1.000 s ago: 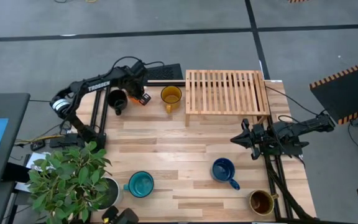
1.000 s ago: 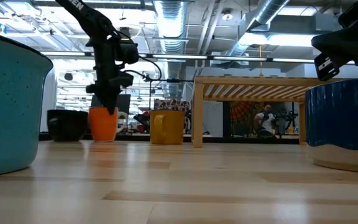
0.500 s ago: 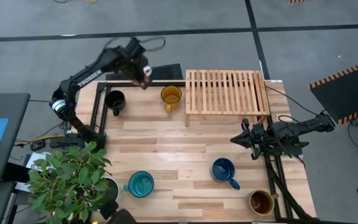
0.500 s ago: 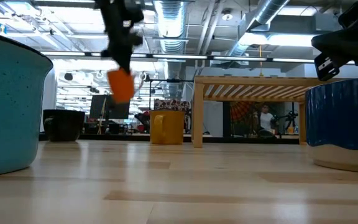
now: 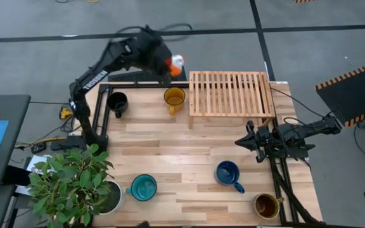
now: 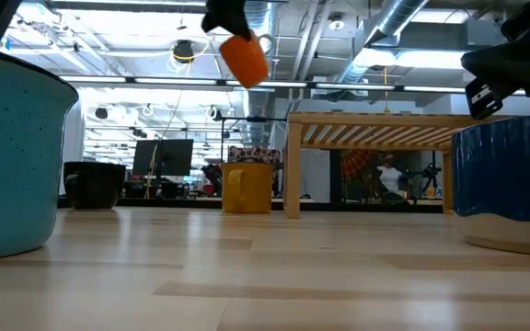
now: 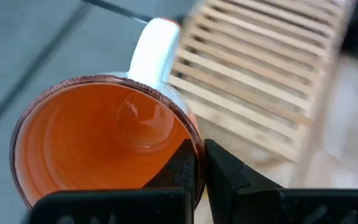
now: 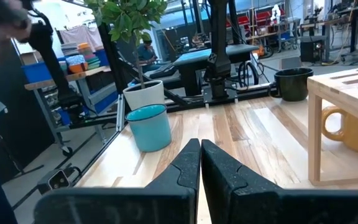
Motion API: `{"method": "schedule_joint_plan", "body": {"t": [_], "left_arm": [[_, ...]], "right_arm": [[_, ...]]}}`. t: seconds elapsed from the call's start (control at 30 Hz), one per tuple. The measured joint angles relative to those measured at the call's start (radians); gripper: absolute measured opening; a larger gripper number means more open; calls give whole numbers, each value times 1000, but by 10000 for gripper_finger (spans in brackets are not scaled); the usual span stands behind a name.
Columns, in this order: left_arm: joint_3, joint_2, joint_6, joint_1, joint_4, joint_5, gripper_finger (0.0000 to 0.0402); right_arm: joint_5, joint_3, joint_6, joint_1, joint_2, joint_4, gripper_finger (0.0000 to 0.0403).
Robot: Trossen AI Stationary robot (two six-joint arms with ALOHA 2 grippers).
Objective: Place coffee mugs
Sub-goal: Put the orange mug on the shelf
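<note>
My left gripper point(image 5: 165, 63) is shut on an orange mug point(image 5: 172, 63) with a white handle point(image 7: 154, 46). It holds the mug high over the table's far edge, just left of the slatted wooden rack point(image 5: 231, 94). A black mug point(image 5: 117, 102) and a yellow mug point(image 5: 174, 98) stand on their bases at the far left. The teal point(image 5: 144, 187), dark blue point(image 5: 227, 173) and olive-brown point(image 5: 267, 206) mugs stand near the front edge. My right gripper point(image 5: 241, 142) waits shut at the right side, holding nothing. My left gripper point(image 7: 199, 149) pinches the orange mug's wall at the rim point(image 7: 191, 134), one finger inside the cup and one outside, about a quarter turn round from the white handle. The fingers slant down from above. The mug point(image 6: 244, 57) hangs tilted below them, lifted clear of the table.
A white plant pot point(image 5: 109, 196) with a leafy plant point(image 5: 68, 183) takes up the near left corner. The rack stands on legs at the far right. Bare wood lies in the table's middle point(image 5: 182, 145).
My left gripper has risen steeply from beside the black mug and swung toward the table's right, toward the rack. The orange mug came off the table with it and now hangs tilted, high in the air.
</note>
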Motion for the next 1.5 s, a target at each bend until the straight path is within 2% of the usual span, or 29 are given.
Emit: {"method": "schedule_joint_plan", "body": {"t": [0.17, 0.37, 0.47, 0.73, 1.0, 1.07, 1.2, 1.37, 1.5], "left_arm": [[-2, 71, -17, -64, 84, 14, 0], [-2, 100, -20, -111, 243, 98, 0], [-2, 113, -21, -119, 270, 97, 0], [-2, 63, 0, -119, 237, 114, 0], [-2, -34, -7, -121, 191, 185, 0], [-2, -45, -8, -121, 166, 187, 0], [-56, -59, -35, -121, 174, 183, 0], [-196, -67, -72, -121, 268, 184, 0], [-229, -76, -84, -121, 317, 193, 0]], "right_arm": [[0, 0, 0, 0, 0, 1, 43], [0, 0, 0, 0, 0, 1, 43], [0, 0, 0, 0, 0, 1, 43], [0, 0, 0, 0, 0, 1, 43], [1, -1, -4, -1, 0, 10, 43], [33, -3, -11, -8, 0, 36, 43], [97, -3, 86, -10, 0, 247, 43], [236, -3, 195, -10, 0, 586, 43], [290, 33, 188, -33, 44, 694, 43]]}}
